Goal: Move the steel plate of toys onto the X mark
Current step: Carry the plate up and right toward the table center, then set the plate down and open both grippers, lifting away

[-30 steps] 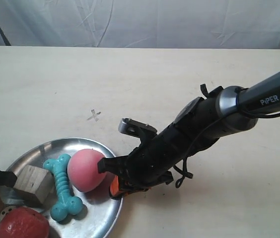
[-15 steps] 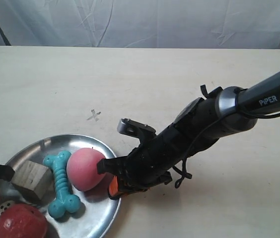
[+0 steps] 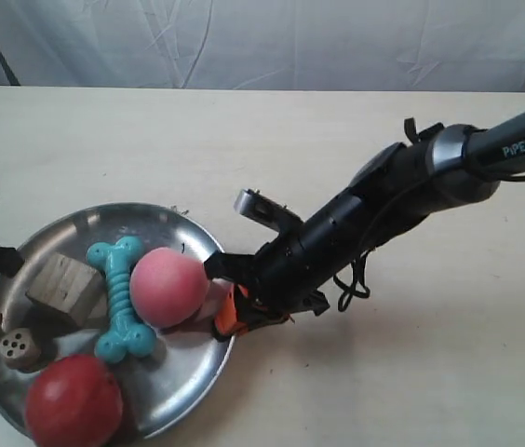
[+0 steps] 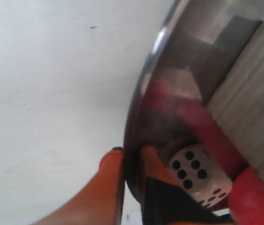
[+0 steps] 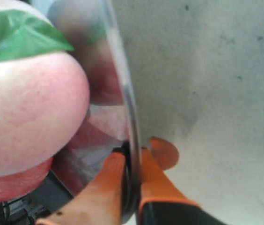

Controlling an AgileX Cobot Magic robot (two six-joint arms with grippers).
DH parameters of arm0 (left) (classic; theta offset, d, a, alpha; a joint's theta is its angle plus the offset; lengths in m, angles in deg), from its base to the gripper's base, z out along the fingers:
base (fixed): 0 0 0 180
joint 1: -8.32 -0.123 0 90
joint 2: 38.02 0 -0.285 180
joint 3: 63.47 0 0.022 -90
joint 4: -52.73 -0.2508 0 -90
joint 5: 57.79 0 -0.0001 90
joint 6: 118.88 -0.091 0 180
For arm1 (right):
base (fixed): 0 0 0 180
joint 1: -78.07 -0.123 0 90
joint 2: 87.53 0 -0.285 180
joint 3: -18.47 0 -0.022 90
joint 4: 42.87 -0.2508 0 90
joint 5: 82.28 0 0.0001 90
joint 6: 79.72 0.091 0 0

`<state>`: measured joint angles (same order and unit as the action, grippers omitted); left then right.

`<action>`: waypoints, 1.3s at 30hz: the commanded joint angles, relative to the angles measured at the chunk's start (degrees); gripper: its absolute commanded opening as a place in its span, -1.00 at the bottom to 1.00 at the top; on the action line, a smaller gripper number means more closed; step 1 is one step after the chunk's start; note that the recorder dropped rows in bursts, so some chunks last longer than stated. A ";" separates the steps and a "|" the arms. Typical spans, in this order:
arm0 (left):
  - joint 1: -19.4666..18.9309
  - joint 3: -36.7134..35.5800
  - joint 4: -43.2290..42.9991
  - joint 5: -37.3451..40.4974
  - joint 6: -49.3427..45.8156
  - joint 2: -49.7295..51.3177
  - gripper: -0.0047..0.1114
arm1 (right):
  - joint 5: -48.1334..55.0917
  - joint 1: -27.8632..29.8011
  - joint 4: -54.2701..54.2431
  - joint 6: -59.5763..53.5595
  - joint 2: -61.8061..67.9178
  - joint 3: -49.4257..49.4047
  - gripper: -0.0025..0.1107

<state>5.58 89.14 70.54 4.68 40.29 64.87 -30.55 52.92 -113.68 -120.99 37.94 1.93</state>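
Observation:
The steel plate [image 3: 179,372] is held tilted between both grippers, carrying the pink ball [image 3: 168,287], red ball [image 3: 72,400], teal bone toy [image 3: 123,298], wooden cube [image 3: 65,287] and die [image 3: 19,347]. My right gripper [image 3: 230,312] is shut on the rim beside the pink ball; the right wrist view shows its orange jaws [image 5: 131,161] pinching the plate's edge [image 5: 122,93] next to the pink ball [image 5: 29,112]. My left gripper [image 4: 132,164] is shut on the opposite rim [image 4: 141,93] near the die [image 4: 193,171]. I cannot make out the X mark.
Pale beige tabletop [image 3: 337,140] spreads behind and to the right of the plate, with a white cloth backdrop [image 3: 262,42] along its far edge. The right arm's dark body [image 3: 383,209] slants across the table towards the plate.
Both grippers have carried the plate up and towards the far side of the table, its far rim now reaching where the X showed. The toys have shifted inside it and the die has come into view.

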 commanded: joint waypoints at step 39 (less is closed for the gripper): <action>6.34 45.65 12.98 7.50 8.46 33.00 -0.16 | 18.24 11.51 23.60 38.38 26.82 51.58 -0.30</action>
<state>10.09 134.43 74.16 10.24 47.95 98.17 -11.47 63.96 -89.24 -82.64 64.74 53.32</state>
